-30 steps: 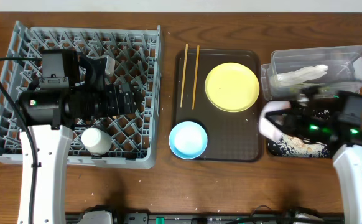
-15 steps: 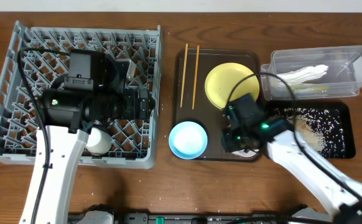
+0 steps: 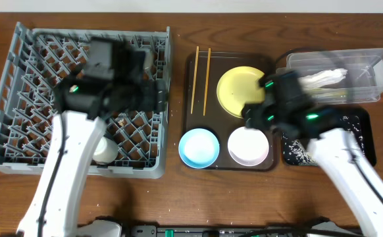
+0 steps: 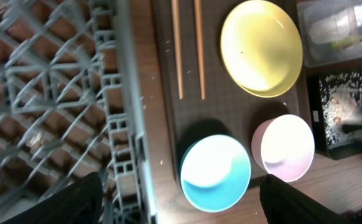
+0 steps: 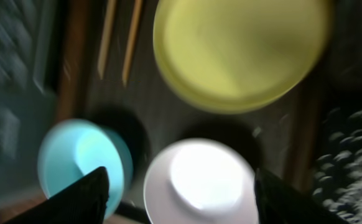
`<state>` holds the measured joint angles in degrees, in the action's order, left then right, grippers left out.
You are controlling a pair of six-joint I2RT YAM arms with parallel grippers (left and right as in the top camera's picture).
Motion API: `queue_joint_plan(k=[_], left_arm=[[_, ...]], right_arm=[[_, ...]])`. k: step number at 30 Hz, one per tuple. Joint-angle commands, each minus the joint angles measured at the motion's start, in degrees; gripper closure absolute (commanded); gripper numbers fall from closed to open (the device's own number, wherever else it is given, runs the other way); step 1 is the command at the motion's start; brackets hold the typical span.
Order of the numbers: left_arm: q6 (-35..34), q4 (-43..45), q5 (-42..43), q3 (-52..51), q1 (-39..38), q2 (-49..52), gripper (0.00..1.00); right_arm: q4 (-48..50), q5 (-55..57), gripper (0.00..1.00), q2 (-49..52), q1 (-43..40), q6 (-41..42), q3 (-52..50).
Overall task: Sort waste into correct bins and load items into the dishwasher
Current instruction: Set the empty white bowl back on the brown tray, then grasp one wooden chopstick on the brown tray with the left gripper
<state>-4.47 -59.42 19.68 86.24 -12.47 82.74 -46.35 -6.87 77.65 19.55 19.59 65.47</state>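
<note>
Left gripper point(image 3: 158, 93), seen from overhead, hangs over the right edge of the grey dish rack point(image 3: 20, 99), too blurred there to read its jaws. The right gripper point(image 3: 254, 115) hovers over the dark brown serving tray point(image 3: 218, 125), at the near edge of the yellow plate point(image 3: 234, 89). On that tray also sit the blue bowl point(image 3: 199, 147), the white bowl point(image 3: 249, 145) just beside it, and two chopsticks point(image 3: 196, 79) lying parallel on the left. Right of the tray stand the clear tub point(image 3: 369, 72) holding the napkin point(image 3: 320, 79) and, nearer, the black tray point(image 3: 362, 125) scattered with crumbs point(image 3: 300, 151). A white round object point(image 3: 102, 150) sits in the rack. Everything rests on a brown wooden table point(image 3: 178, 197).

From the left wrist, the left gripper point(image 4: 181, 180) is spread wide and holds nothing. Below it lie the rack point(image 4: 44, 93), a strip of table point(image 4: 147, 93), the chopsticks point(image 4: 176, 50), plate point(image 4: 262, 46), blue bowl point(image 4: 215, 171), white bowl point(image 4: 287, 146), tub point(image 4: 339, 28) and black tray point(image 4: 343, 106).

From the right wrist, blurred, the right gripper point(image 5: 181, 173) is likewise spread wide and empty. The white bowl point(image 5: 199, 183) sits on the tray beneath it, apart from both fingers, with the blue bowl point(image 5: 81, 158) to the left, the plate point(image 5: 237, 50) beyond, and the chopsticks point(image 5: 109, 37) at upper left.
</note>
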Motion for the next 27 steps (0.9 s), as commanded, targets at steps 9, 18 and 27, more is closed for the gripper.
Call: queue_joint_plan(k=[9, 18, 27], left_arm=[[1.03, 16.31, -9.79, 5.18, -13.60, 23.30, 0.29], [1.01, 32.76, -11.61, 5.18, -13.99, 35.36, 0.41], [0.94, 37.79, -11.56, 5.16, -13.99, 42.73, 0.47]], right_arm=[[-10.23, -10.71, 0.24, -2.56, -20.31, 7.96, 4.92], [-12.37, -9.88, 0.23, -2.54, -20.33, 6.29, 4.92], [-12.35, -9.64, 0.22, -2.54, -20.28, 6.29, 4.92]])
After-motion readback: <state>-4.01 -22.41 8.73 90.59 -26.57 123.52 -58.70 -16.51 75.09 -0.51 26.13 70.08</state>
